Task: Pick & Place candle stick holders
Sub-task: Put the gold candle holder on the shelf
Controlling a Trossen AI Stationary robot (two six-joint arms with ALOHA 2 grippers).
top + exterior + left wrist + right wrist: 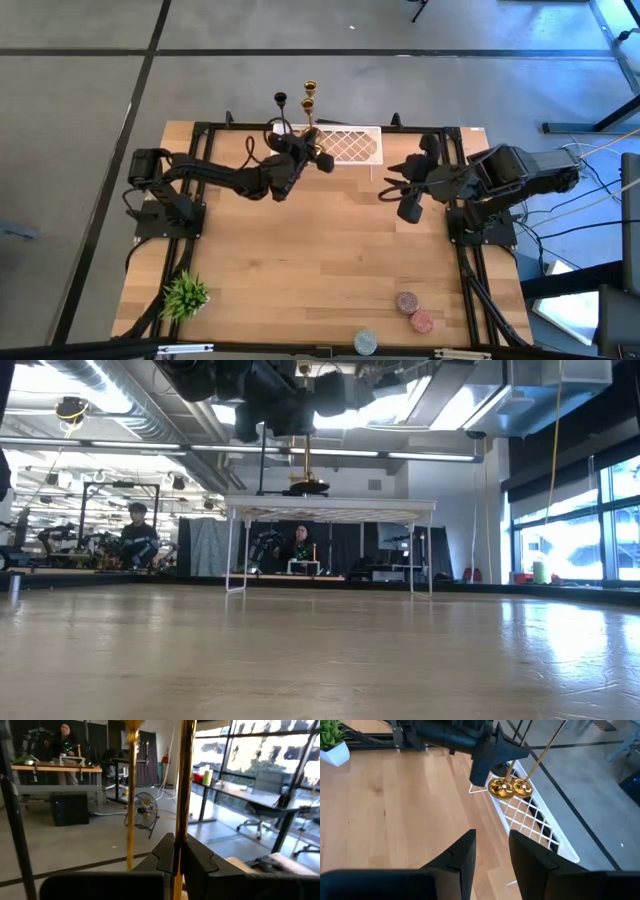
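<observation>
The place was a robotics lab inside an open office/workshop hall. The wooden table carried a black metal frame w/ two dark arms mounted on it. Behind it, in the low view, exposed ducts and pipes ran under the ceiling, and people sat at benches w/ other robot rigs and equipment. Large windows, desks, an office chair and a floor fan stood on a bare concrete floor.
</observation>
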